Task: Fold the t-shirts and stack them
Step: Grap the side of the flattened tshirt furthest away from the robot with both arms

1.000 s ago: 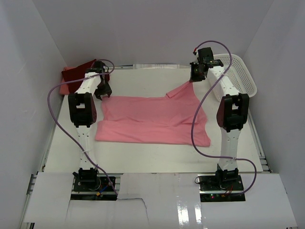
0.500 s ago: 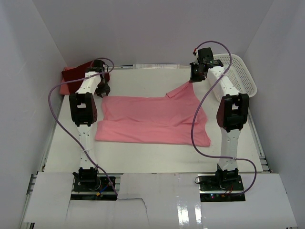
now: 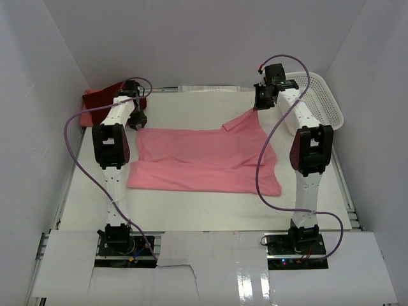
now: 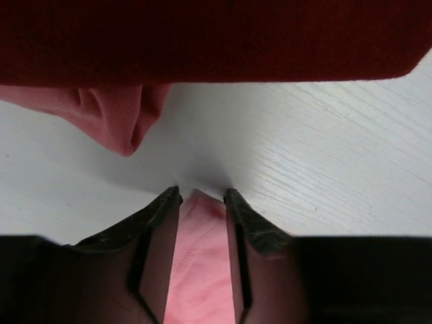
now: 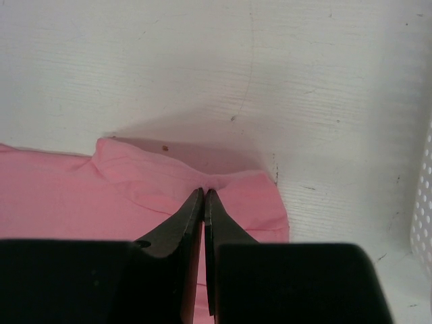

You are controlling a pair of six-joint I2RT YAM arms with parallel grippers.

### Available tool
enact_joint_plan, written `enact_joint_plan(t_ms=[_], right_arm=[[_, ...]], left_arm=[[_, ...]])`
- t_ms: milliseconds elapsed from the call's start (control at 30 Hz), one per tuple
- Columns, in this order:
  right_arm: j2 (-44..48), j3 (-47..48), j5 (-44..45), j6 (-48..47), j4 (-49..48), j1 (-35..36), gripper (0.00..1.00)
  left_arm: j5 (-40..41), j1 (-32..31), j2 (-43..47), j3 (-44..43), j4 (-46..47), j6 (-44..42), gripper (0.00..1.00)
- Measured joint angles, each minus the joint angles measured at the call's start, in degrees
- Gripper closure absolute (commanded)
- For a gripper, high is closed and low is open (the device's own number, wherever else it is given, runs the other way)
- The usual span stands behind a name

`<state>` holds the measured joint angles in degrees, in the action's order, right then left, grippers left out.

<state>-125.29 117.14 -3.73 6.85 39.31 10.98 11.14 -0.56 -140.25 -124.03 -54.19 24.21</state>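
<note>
Lying spread on the white table point(image 3: 191, 217), the light pink t-shirt point(image 3: 204, 162) has its far-right sleeve pinched between the pressed-together fingers of the right gripper point(image 5: 204, 192). The left gripper point(image 4: 201, 194), fingers parted, straddles the far-left corner. A dark maroon t-shirt point(image 3: 102, 97) lies in the far-left corner; a white basket point(image 3: 322, 99) stands far right. Bare tabletop remains along the near edge.

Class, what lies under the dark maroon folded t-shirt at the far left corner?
A salmon pink cloth fold pokes out beneath the dark maroon t-shirt; the rest is covered.
</note>
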Motion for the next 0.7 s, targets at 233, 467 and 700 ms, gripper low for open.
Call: enact_joint_plan(t_ms=[233,467,700], right_arm=[[0.00,0.00,-0.24,0.00,0.02,0.00,0.92],[0.00,-0.39,-0.52,0.00,0.00,0.00,0.92],[0.00,-1.05,-0.59,0.00,0.24,0.00,0.92]], left_arm=[[0.39,0.07,0.46,0.72,0.24,0.31,0.49],[0.28,0.04,1.73,2.91,0.52,0.70,0.53],[0.17,-0.20,2.36,4.15,0.85,1.18,0.82]])
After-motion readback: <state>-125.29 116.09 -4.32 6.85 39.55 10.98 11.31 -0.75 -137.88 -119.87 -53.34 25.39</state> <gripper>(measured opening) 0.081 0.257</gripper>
